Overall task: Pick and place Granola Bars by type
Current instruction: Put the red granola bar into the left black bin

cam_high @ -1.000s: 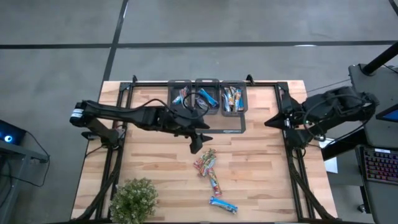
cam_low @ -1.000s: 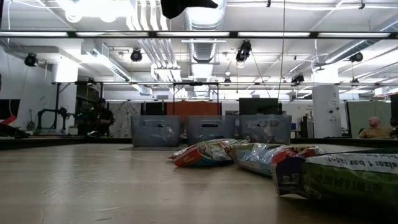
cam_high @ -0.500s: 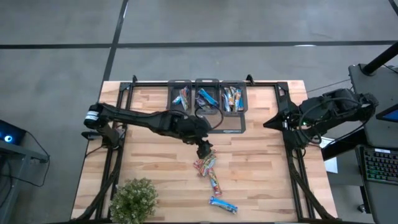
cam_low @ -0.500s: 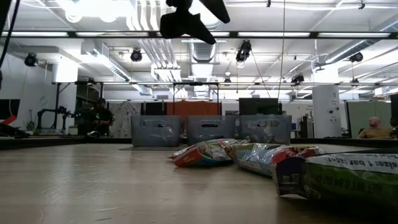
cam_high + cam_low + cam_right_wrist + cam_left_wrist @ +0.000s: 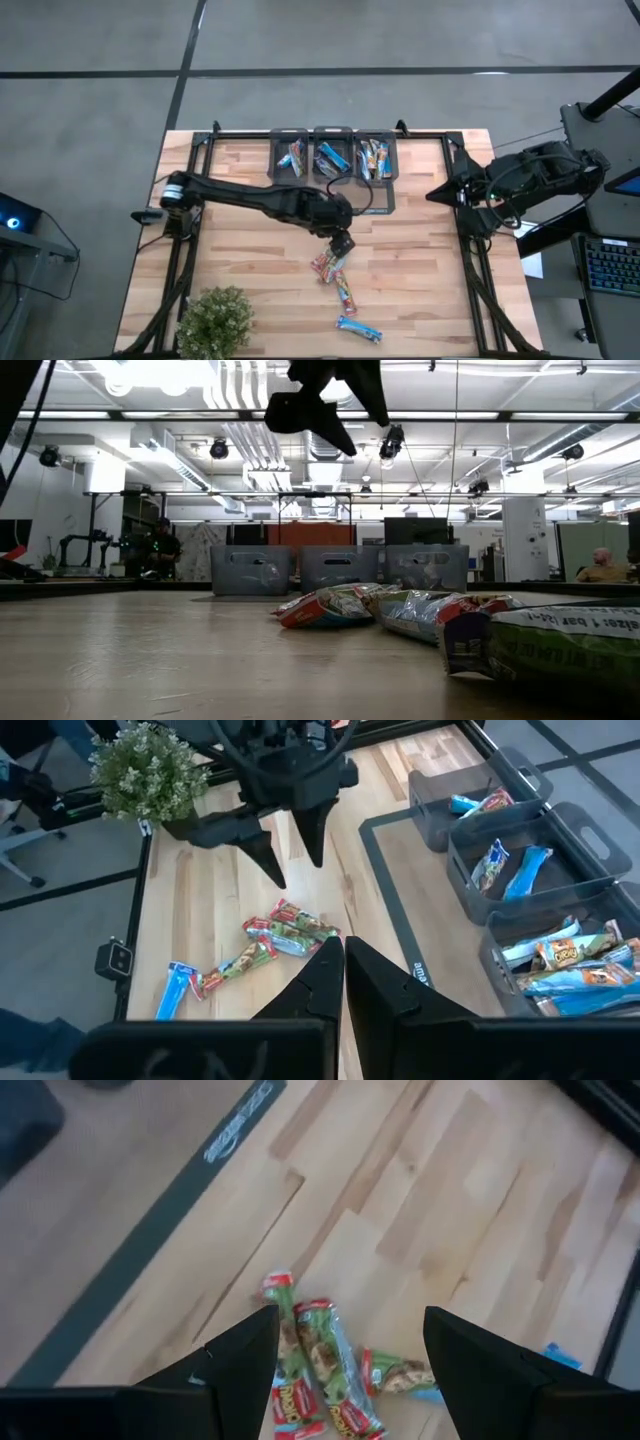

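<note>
The left hand (image 5: 341,243) hangs wide-fingered, pointing down over glossy, crinkled Granola Bars (image 5: 331,263) on the pale planked surface (image 5: 240,250).

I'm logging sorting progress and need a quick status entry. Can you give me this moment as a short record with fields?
left gripper: open, empty, hovering over the loose cluster of green and red granola bars at mid-table
right gripper: shut, empty, parked at the table's right edge
bins: three in a row at the far edge, each holding bars
blue granola bar: lying alone near the front edge
potted plant: front left corner
</note>
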`<state>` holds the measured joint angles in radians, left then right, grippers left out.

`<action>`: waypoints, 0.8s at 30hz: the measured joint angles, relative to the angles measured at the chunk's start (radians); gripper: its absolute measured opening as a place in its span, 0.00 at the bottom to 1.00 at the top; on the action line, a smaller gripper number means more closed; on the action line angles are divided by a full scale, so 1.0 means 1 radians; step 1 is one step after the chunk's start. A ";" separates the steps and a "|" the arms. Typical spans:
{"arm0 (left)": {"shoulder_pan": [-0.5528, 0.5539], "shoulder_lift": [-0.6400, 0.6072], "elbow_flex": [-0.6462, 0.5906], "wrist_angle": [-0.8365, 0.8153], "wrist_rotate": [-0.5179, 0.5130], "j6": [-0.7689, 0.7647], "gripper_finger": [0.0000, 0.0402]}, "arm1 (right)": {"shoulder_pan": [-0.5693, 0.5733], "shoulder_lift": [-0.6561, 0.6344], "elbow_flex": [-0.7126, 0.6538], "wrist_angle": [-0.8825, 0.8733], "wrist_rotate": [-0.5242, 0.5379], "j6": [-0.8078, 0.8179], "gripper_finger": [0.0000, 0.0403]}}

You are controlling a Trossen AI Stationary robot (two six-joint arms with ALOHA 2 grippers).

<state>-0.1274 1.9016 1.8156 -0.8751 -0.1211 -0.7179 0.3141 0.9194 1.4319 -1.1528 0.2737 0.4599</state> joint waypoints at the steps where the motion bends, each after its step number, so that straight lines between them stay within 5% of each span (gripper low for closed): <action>1: -0.001 0.005 -0.002 -0.001 0.000 -0.014 0.58 | 0.000 -0.001 0.000 -0.002 0.001 0.000 0.02; 13: -0.033 0.067 -0.003 -0.053 0.000 -0.227 0.58 | 0.000 -0.003 -0.006 -0.022 0.018 0.004 0.02; 24: -0.077 0.144 -0.004 -0.057 -0.009 -0.236 0.57 | 0.000 -0.002 -0.009 -0.022 0.019 0.009 0.02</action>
<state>-0.2048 2.0461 1.8118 -0.9318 -0.1301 -0.9543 0.3138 0.9176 1.4227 -1.1748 0.2924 0.4689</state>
